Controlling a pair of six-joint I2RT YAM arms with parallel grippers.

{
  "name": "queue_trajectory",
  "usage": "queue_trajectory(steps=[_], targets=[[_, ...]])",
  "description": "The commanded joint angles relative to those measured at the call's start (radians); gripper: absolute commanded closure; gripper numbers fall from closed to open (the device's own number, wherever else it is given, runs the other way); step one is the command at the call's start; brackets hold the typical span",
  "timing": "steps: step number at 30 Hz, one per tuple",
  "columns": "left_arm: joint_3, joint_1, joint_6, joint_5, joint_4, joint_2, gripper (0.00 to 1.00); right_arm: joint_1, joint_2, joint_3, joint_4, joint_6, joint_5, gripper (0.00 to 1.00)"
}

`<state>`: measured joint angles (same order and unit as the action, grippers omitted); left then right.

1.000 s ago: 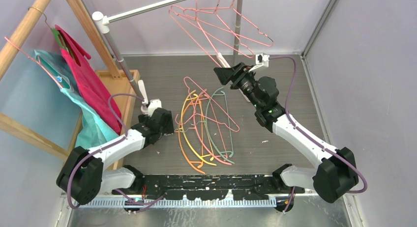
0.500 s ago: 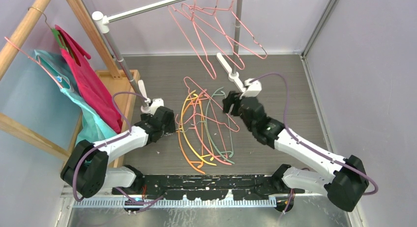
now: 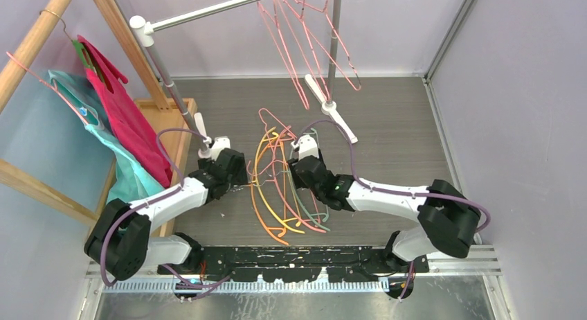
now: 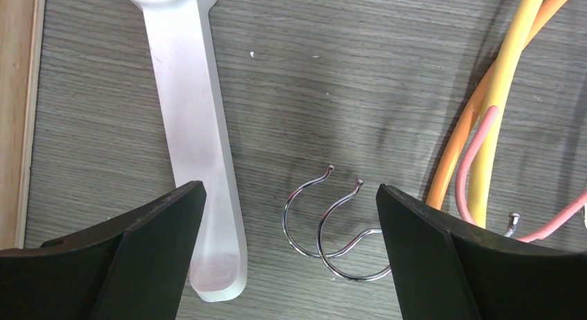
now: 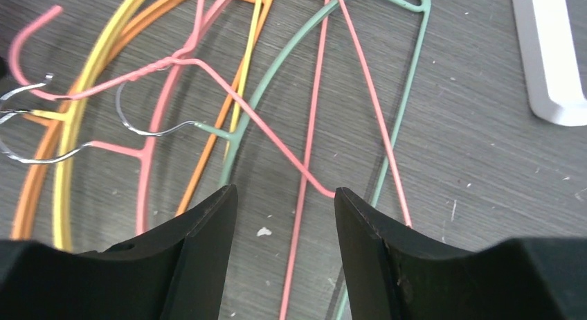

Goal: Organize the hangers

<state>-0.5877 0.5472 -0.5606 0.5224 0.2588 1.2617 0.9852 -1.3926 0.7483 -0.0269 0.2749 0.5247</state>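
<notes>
A tangle of loose hangers (image 3: 287,185) is lying on the grey table (image 3: 401,126) between the two grippers, while more pink wire hangers (image 3: 308,50) are being carried by the metal rail (image 3: 208,8) above. The left gripper (image 4: 291,188) is being held low at the pile's left edge, jaws spread wide and nothing gripped. Two chrome hooks (image 4: 325,226) are being framed between its fingers, with yellow and orange hanger arms (image 4: 500,105) just to the right and a white rack foot (image 4: 201,140) to the left. The right gripper (image 5: 285,192) is being held low over the pile's middle, its arm stretched leftward across the table, jaws parted and empty. A pink wire hanger (image 5: 304,154) and a pale green hanger (image 5: 397,119) are lying crossed beneath it.
</notes>
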Motion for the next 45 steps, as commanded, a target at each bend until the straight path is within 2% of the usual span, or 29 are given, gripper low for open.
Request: queue_trajectory(steps=[1, 5, 7, 13, 18, 23, 28, 35, 38, 42, 45], targets=[[-0.016, -0.006, -0.01, 0.007, -0.025, -0.05, 0.02, -0.026, -0.059, 0.062, -0.086, -0.121, 0.065, 0.42], [-0.009, -0.006, -0.01, 0.007, -0.02, -0.078, 0.02, -0.092, -0.112, 0.064, -0.089, -0.138, -0.04, 0.55], [-0.007, -0.006, -0.009, 0.008, -0.017, -0.092, 0.02, -0.124, -0.131, 0.054, -0.095, -0.136, -0.093, 0.56], [-0.004, -0.006, -0.006, 0.011, -0.008, -0.116, 0.02, -0.172, -0.153, 0.042, -0.113, -0.148, -0.21, 0.56], [0.003, -0.005, -0.004, 0.016, -0.003, -0.126, 0.02, -0.172, -0.134, 0.015, -0.116, -0.159, -0.258, 0.49], [0.009, -0.006, -0.005, 0.014, -0.005, -0.127, 0.02, -0.172, -0.142, -0.003, -0.127, -0.174, -0.246, 0.44], [0.013, -0.006, -0.006, 0.023, 0.007, -0.147, 0.02, -0.18, -0.194, 0.011, -0.123, -0.195, -0.182, 0.43], [0.028, -0.006, -0.009, 0.024, 0.018, -0.19, 0.02, -0.199, -0.261, 0.029, -0.127, -0.206, -0.192, 0.44], [0.029, -0.006, -0.009, 0.024, 0.027, -0.205, 0.02, -0.2, -0.257, 0.026, -0.127, -0.201, -0.203, 0.54], [0.028, -0.006, -0.011, 0.024, 0.038, -0.224, 0.02, -0.199, -0.208, 0.002, -0.136, -0.185, -0.212, 0.87], [0.029, -0.005, -0.015, 0.024, 0.045, -0.242, 0.02, -0.2, -0.159, -0.012, -0.143, -0.169, -0.233, 0.97]])
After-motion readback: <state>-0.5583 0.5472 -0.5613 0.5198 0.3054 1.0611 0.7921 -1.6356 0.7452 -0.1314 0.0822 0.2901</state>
